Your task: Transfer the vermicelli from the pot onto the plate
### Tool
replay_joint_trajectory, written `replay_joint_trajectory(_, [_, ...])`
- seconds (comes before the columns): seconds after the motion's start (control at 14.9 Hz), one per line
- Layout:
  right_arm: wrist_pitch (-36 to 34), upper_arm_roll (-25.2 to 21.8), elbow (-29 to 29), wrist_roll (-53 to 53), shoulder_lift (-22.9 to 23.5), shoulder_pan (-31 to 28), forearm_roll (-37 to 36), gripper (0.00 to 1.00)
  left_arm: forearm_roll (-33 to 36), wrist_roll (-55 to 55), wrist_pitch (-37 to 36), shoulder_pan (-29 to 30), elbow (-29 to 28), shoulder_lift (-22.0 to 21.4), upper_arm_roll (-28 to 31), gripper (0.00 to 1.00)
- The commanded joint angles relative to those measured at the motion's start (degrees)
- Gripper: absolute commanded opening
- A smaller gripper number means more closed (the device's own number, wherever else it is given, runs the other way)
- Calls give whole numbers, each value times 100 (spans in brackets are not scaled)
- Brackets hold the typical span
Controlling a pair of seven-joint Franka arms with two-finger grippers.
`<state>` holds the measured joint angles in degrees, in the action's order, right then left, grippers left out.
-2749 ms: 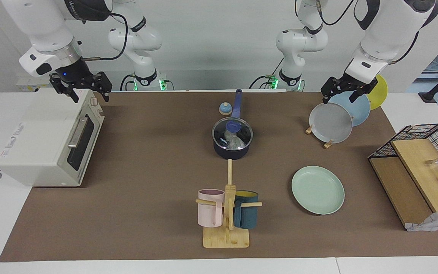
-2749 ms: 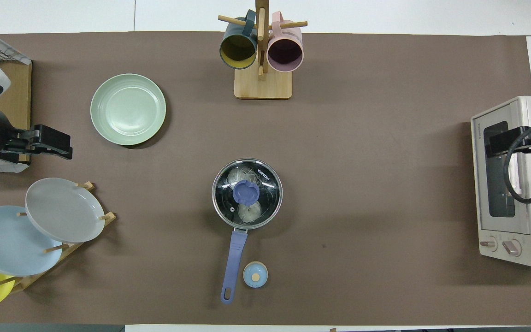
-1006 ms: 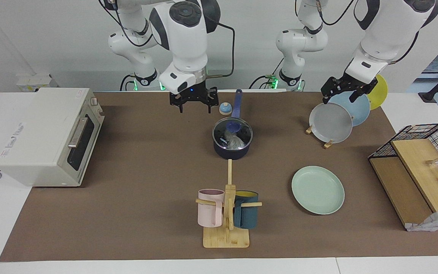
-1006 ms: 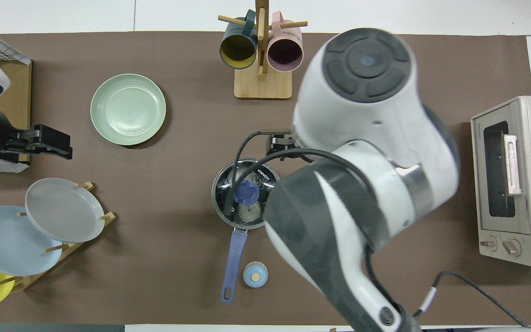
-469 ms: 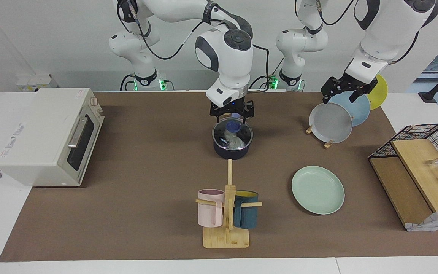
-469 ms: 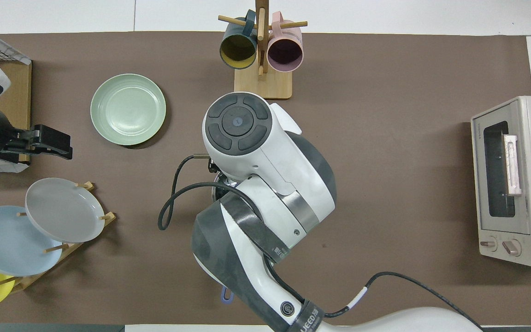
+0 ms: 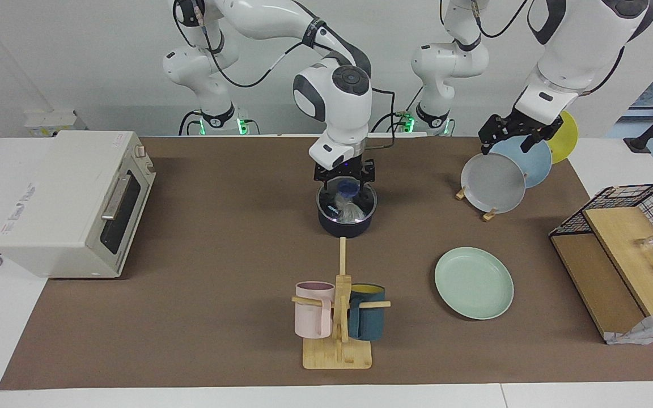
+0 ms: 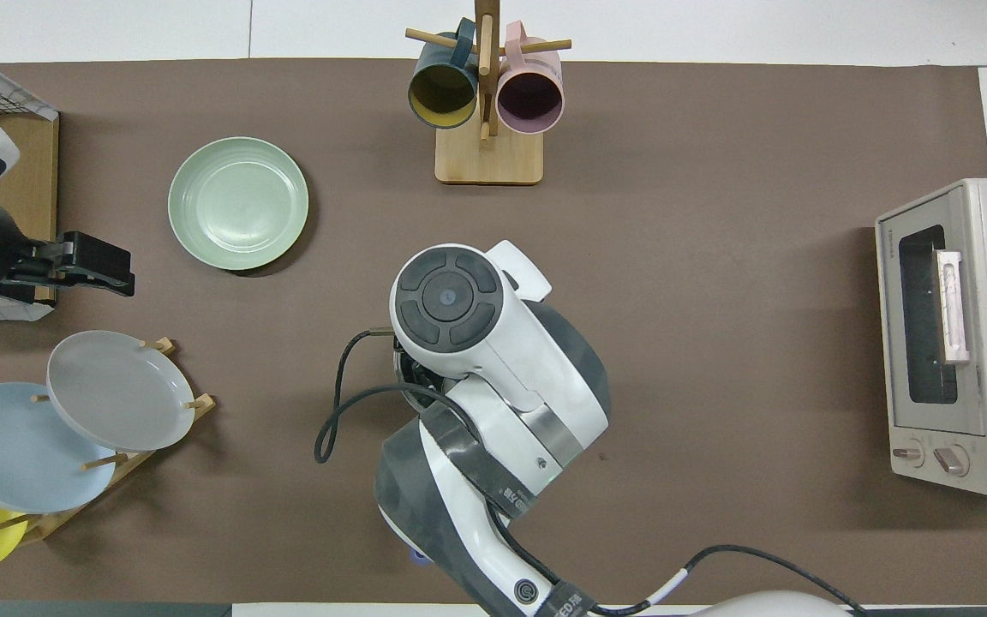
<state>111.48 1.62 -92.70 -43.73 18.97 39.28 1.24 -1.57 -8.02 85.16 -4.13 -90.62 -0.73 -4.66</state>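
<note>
The pot (image 7: 345, 225), dark navy, stands mid-table under a glass lid (image 7: 360, 199) with a blue knob (image 7: 348, 186). Through the lid the vermicelli (image 7: 351, 211) shows as a whitish bundle inside the pot. My right gripper (image 7: 344, 180) is low over the lid, open, with a finger on either side of the knob. In the overhead view the right arm hides the pot. The mint-green plate (image 7: 474, 282) (image 8: 238, 203) lies bare, farther from the robots and toward the left arm's end. My left gripper (image 7: 511, 135) (image 8: 99, 267) waits open in the air over the plate rack.
A toaster oven (image 7: 71, 198) sits at the right arm's end. A wooden mug tree (image 7: 338, 317) with a pink and a teal mug stands farther out than the pot. A rack (image 7: 488, 214) holds grey, light blue and yellow plates. A wire basket with wooden boards (image 7: 627, 249) is at the left arm's end.
My right arm has swung from over the toaster oven to the pot and come down until its open fingers flank the lid's knob. The left arm has not moved.
</note>
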Motion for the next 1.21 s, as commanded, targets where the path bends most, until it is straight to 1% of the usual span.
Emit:
replay_joint_trajectory(0.0, [295,-4,-442,-136,-298,71,104,100,-54,-33,-87,0,-17,-59,35,100])
replay_joint_trajectory(0.13, [322,-4,-564,-127,-333,71,104,100,-54,-33,-87,0,-17,-59,35,100])
replay_joint_trajectory(0.34, [795,-4,-986,-127,-465,79,104,97,-54,-33,-87,0,-17,-59,35,100])
replay_joint_trajectory(0.4, [840,-4,-1048,-119,-482,79,104,97,-54,-41,-79,0,-17,-59,35,100])
replay_joint_trajectory(0.67, [946,-4,-1118,-127,-491,97,104,96,-54,-41,-87,0,-17,-59,35,100])
replay_joint_trajectory(0.8, [981,-12,-1101,-136,-395,298,69,96,-54,-41,-87,0,-17,-59,35,100])
replay_joint_trajectory(0.87, [990,-4,-1101,-136,-351,290,52,95,-54,-50,-79,0,-17,-59,35,100])
replay_joint_trajectory(1.14, [964,-12,-1083,-119,-351,290,51,80,-54,-59,-61,0,-17,-59,35,100])
